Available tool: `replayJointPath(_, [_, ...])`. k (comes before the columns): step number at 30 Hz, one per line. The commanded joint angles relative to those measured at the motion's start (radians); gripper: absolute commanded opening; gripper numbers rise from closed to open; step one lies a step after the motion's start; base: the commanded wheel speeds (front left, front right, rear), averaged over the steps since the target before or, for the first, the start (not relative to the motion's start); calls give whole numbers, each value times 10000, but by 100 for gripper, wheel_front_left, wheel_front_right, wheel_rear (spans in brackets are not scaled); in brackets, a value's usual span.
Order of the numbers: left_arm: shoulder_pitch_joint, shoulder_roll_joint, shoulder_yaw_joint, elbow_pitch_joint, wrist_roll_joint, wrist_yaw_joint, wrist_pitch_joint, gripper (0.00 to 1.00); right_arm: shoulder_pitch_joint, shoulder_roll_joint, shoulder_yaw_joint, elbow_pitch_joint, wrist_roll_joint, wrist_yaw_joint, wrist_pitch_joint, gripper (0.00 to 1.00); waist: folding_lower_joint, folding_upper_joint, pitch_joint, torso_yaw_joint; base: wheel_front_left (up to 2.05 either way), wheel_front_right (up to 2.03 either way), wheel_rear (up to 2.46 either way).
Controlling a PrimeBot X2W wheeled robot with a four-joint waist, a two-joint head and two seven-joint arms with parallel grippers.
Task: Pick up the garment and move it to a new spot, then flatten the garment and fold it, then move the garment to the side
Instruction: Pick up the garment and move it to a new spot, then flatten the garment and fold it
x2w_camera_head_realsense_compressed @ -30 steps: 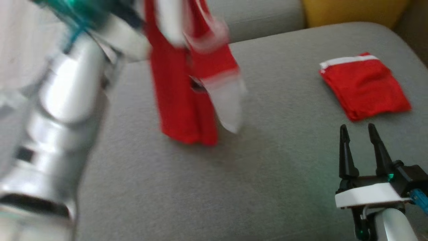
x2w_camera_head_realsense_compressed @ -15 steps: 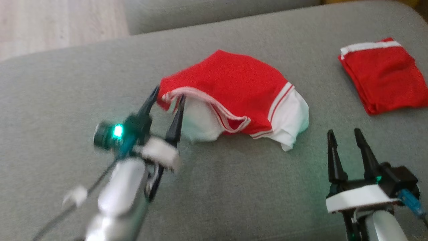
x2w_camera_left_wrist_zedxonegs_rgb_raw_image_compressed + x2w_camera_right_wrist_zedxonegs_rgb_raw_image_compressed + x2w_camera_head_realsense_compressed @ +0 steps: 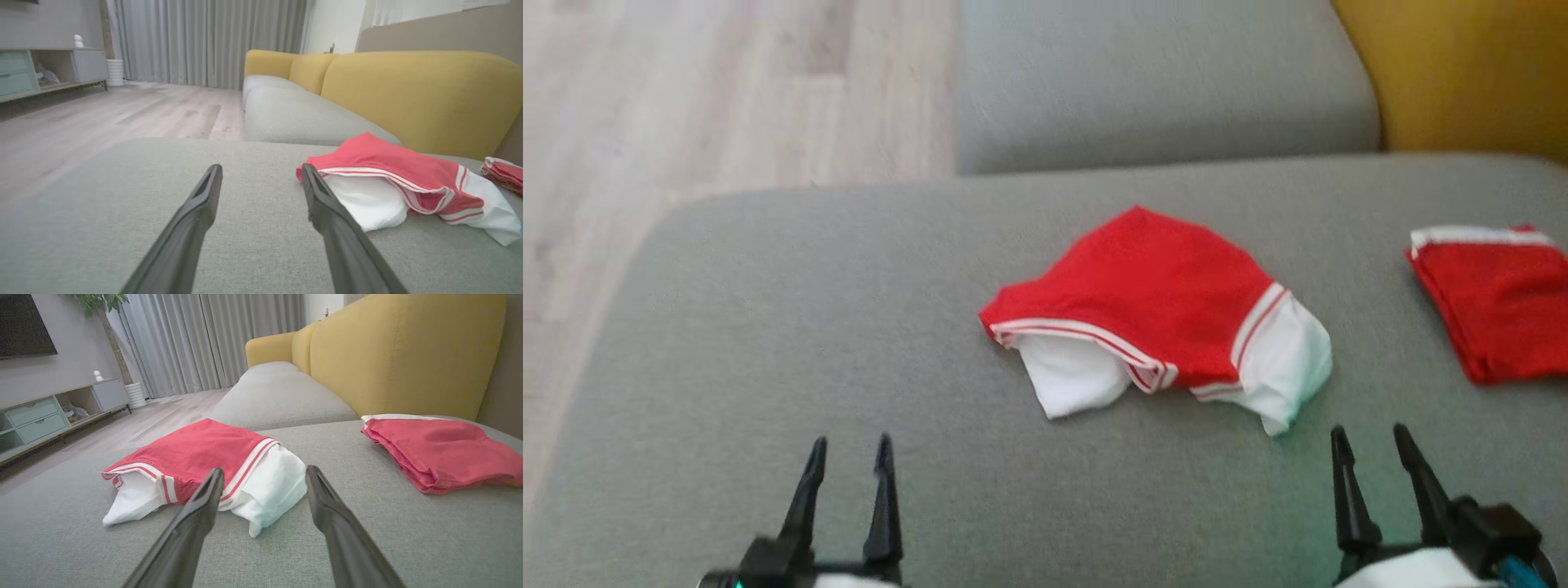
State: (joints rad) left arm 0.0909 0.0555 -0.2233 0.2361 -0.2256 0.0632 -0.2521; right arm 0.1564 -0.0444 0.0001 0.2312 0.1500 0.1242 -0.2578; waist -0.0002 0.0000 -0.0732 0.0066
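The garment (image 3: 1168,306), red with white sleeves and red-and-white striped trim, lies crumpled in a loose heap on the grey sofa seat (image 3: 809,327). It also lies ahead and to the right in the left wrist view (image 3: 392,175) and ahead to the left in the right wrist view (image 3: 196,457). My left gripper (image 3: 849,453) is open at the lower left, well short of the garment, with nothing between its fingers (image 3: 196,216). At the lower right my right gripper (image 3: 1372,441) is open too, just in front of the garment's white sleeve.
A second red garment (image 3: 1494,302), folded, with a white band, lies at the seat's right side (image 3: 441,453). A yellow backrest (image 3: 1462,73) rises behind. Another grey seat cushion (image 3: 1160,82) lies beyond. Wooden floor (image 3: 686,98) drops off past the seat's left edge.
The left gripper let go of the garment, which dropped from hanging into a heap on the seat. The left arm drew back to the lower left. The head camera shifted.
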Motion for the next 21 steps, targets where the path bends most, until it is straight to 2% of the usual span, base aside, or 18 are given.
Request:
replayJointPath(1, [-135,-42,370,-485,142,74,-96,100,-93,-59,223,-367,57,65,-40,100,2,0,-356,324,0,0,0])
replayJointPath(8, [550,-50,332,-1325,274,417,-96,100,123,-59,269,-551,51,65,-40,100,2,0,-588,444,0,0,0])
replayJointPath(21, [692,-52,255,-1221,443,423,-97,100,223,-59,359,-654,-11,65,-40,100,2,0,-642,395,0,0,0])
